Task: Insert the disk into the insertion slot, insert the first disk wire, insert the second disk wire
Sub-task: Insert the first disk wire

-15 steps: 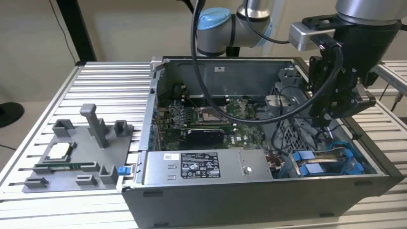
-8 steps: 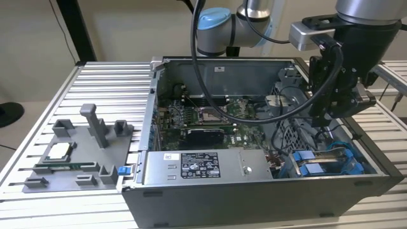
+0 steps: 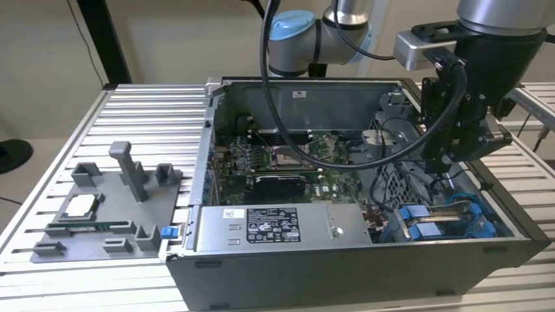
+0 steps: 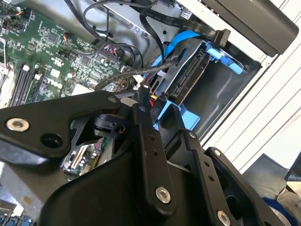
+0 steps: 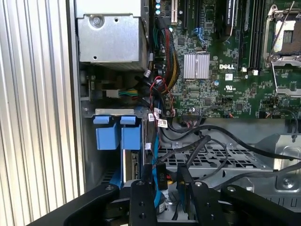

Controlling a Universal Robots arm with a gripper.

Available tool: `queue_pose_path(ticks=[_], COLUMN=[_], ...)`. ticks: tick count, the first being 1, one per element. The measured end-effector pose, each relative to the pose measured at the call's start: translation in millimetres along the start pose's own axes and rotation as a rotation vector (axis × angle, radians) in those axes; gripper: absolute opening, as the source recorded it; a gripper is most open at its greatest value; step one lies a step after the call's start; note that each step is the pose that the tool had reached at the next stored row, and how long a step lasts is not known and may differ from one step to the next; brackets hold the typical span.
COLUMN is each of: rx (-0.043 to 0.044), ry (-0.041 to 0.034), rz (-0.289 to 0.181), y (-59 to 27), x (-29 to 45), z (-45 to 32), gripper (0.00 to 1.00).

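The disk [image 3: 438,220], in its bright blue carrier, lies in the insertion slot [image 3: 487,226] at the front corner of the open computer case, on the exterior view's right. In the wrist views it appears as the disk [image 4: 188,77] and as blue tabs [image 5: 117,136]. My gripper [image 3: 440,168] hangs above that bay. It is open around the black connector of a disk wire [image 5: 160,178], and the cable trails back toward the motherboard. The same connector [image 4: 153,104] sits at the fingertips over the blue carrier. Which socket the wire faces is hidden.
A grey labelled power-supply box [image 3: 269,227] sits beside the bay, and the green motherboard [image 3: 286,162] lies behind it with several loose black cables [image 5: 211,141]. A grey fixture [image 3: 104,214] holding small parts stands on the slatted table [image 3: 139,110] at the exterior view's left.
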State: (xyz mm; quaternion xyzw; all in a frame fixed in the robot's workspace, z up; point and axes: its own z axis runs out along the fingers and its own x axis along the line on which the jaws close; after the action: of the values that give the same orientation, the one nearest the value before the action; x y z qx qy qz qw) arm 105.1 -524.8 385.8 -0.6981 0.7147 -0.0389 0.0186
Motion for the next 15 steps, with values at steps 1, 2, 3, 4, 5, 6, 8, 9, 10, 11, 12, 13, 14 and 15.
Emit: queue_pose_path(ticks=[1, 2, 3, 4, 5, 6, 8, 9, 10, 11, 12, 13, 14, 15], rx=[0.0000, 0.0001, 0.0002, 0.0002, 0.0003, 0.0003, 0.0004, 0.0004, 0.0005, 0.0005, 0.0006, 0.0006, 0.0007, 0.0007], ry=[0.0000, 0.0000, 0.0000, 0.0000, 0.0000, 0.0000, 0.0000, 0.0000, -0.0001, -0.0001, -0.0001, 0.0000, 0.0000, -0.0001], rz=[0.000, 0.000, 0.000, 0.000, 0.000, 0.000, 0.000, 0.000, 0.000, 0.000, 0.000, 0.000, 0.000, 0.000], y=[0.0, 0.0, 0.0, 0.0, 0.0, 0.0, 0.0, 0.0, 0.0, 0.0, 0.0, 0.0, 0.0, 0.0], x=[0.0, 0.0, 0.0, 0.0, 0.0, 0.0, 0.0, 0.0, 0.0, 0.0, 0.0, 0.0, 0.0, 0.0], z=[0.0, 0.0, 0.0, 0.0, 0.0, 0.0, 0.0, 0.0, 0.0, 0.0, 0.0, 0.0, 0.0, 0.0], gripper=[1.00, 1.00, 0.00, 0.00, 0.00, 0.00, 0.00, 0.00, 0.00, 0.00, 0.00, 0.00, 0.00, 0.00])
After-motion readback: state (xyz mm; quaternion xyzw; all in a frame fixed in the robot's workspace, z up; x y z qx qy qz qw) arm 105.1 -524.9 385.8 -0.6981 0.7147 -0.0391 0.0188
